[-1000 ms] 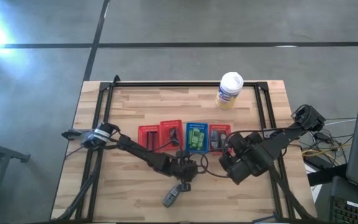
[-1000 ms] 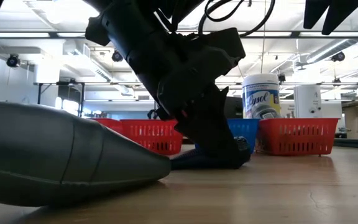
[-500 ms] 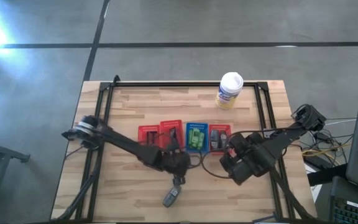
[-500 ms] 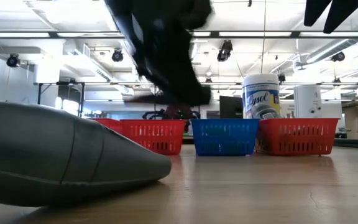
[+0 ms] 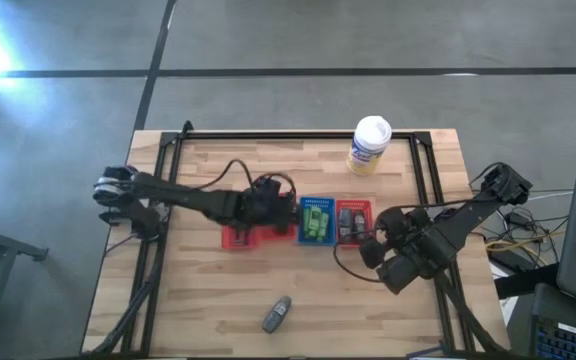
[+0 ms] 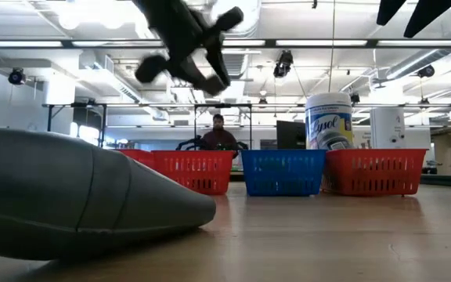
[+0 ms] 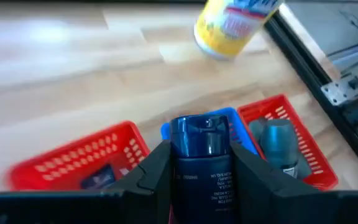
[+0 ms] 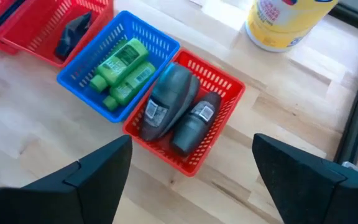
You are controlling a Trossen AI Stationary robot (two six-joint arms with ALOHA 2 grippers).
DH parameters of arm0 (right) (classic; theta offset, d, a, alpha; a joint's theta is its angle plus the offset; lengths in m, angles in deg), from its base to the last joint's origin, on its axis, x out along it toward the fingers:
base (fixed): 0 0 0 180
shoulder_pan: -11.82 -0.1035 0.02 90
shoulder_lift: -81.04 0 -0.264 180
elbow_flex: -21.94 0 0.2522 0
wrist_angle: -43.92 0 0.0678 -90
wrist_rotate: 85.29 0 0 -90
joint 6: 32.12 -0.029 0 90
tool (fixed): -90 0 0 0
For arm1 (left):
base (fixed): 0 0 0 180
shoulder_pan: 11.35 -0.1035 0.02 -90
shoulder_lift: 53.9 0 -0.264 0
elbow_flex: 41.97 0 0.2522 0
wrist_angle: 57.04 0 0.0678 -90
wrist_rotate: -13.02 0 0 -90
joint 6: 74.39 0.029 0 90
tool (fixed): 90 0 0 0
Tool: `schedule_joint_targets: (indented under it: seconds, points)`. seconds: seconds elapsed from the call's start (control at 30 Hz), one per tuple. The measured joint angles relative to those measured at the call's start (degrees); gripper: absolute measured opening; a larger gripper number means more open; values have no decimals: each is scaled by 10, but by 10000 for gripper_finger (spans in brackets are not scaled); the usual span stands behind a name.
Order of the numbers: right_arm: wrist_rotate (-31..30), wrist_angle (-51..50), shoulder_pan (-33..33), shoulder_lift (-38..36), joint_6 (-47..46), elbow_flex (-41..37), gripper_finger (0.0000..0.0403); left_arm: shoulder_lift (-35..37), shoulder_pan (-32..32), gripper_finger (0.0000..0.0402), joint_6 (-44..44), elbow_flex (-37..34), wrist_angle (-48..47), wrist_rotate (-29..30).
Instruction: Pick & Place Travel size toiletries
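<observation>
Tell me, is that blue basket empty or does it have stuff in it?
Not empty. The blue basket holds bright green little bottles lying on their sides, seen clearly in the right wrist view.

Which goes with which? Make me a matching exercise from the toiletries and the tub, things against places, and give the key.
1 green bottles
2 dark blue bottle
3 white tub
4 lone grey tube

A lying on the bare table
B in the blue basket
C standing upright near the table's edge
D held by the left gripper

Pairs: 1-B, 2-D, 3-C, 4-A
</observation>
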Motion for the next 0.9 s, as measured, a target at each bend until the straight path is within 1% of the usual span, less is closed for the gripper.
schedule_joint_targets:
  seconds: [0.1,0.17,0.33,0.43,0.5,0.7,0.77,0.9]
  points:
    - [0,0,0,-1,-4,-4,320,-10,-36,126,5,-39,68,-72]
    - [1,0,-1,-1,-8,-6,317,-16,-45,126,-19,-66,70,-86]
    - [3,0,-1,-1,-14,-12,315,-14,-43,126,-90,-128,54,-87]
    - [3,0,-1,-1,-13,-15,322,-14,-39,131,-101,-148,58,-86]
    - [3,0,-1,-1,-11,-15,329,-14,-39,143,-98,-153,69,-81]
    - [3,0,-1,-1,-8,-16,352,-14,-42,181,-96,-165,86,-32]
    - [3,0,-1,-1,-8,-17,357,-14,-42,188,-96,-168,90,-36]
    - [4,1,-1,-1,-8,-17,357,-13,-39,193,-96,-159,91,-65]
